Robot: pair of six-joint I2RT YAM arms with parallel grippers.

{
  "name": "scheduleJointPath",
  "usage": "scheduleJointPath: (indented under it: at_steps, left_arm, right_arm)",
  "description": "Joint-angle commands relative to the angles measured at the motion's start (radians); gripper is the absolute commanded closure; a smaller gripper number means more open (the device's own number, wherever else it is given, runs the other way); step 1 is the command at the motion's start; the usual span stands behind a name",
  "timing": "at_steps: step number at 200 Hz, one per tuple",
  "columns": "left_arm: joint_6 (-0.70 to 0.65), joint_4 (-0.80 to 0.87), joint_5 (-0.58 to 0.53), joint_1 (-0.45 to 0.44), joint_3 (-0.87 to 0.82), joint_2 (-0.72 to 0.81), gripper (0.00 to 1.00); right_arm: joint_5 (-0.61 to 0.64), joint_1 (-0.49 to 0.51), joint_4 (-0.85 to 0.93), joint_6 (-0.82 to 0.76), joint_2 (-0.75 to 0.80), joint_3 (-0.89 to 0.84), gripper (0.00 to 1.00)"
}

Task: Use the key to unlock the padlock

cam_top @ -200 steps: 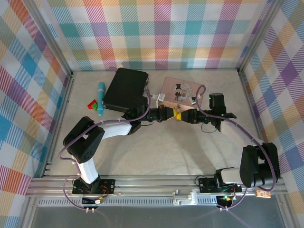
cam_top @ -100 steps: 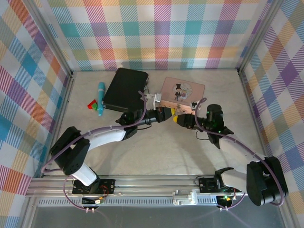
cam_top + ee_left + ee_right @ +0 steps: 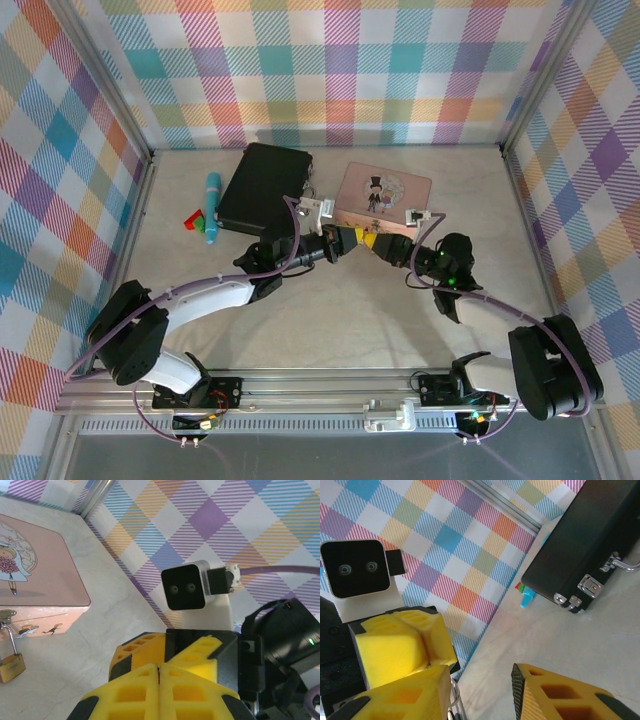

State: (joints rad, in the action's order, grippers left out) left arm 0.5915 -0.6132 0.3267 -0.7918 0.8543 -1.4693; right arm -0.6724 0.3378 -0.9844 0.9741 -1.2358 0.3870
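I am holding my left gripper (image 3: 160,680) closed, my right gripper (image 3: 480,680) agape; the padlock (image 3: 11,666) is hanging off the tin (image 3: 45,575), on the side facing the table's (image 3: 330,310) near edge, seemingly nearer my left.

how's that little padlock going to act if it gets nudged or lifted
The padlock looks small and solid metal, so probably stiff and dense for its size. Its shackle seems hooked through the latch on the tin, so a push would likely pivot it, not slide it away. Smooth brass may be slippery to grip.
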Motion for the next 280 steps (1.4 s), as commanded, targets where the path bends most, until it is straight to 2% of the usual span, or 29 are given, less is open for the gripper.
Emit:
scheduleJointPath:
  at_steps: [1, 60, 116, 185, 204, 244, 280]
  left_arm:
    - [0.039, -0.127, -0.012, -0.01, -0.008, -0.039, 1.0]
    - [0.132, -0.292, -0.078, -0.01, -0.053, -0.084, 1.0]
    - [0.151, -0.305, -0.126, -0.01, -0.078, -0.09, 1.0]
    - [0.238, -0.426, -0.135, -0.01, -0.088, -0.131, 1.0]
    - [0.243, -0.428, -0.141, -0.01, -0.1, -0.119, 1.0]
    - [0.23, -0.396, -0.157, -0.01, -0.118, -0.079, 1.0]
    - [0.269, -0.444, -0.136, -0.011, -0.111, -0.094, 1.0]
  right_arm:
    - [-0.009, 0.041, -0.172, 0.05, -0.039, 0.015, 0.61]
    - [0.015, 0.056, -0.342, 0.117, -0.123, 0.0, 0.61]
    - [0.059, 0.057, -0.166, 0.039, 0.018, -0.017, 0.61]
    - [0.07, 0.075, -0.269, 0.061, -0.072, -0.003, 0.62]
    - [0.093, 0.075, -0.217, 0.024, -0.063, -0.004, 0.63]
    - [0.18, 0.075, -0.023, -0.066, 0.051, -0.023, 0.62]
    - [0.149, 0.075, -0.099, -0.032, -0.012, -0.018, 0.63]
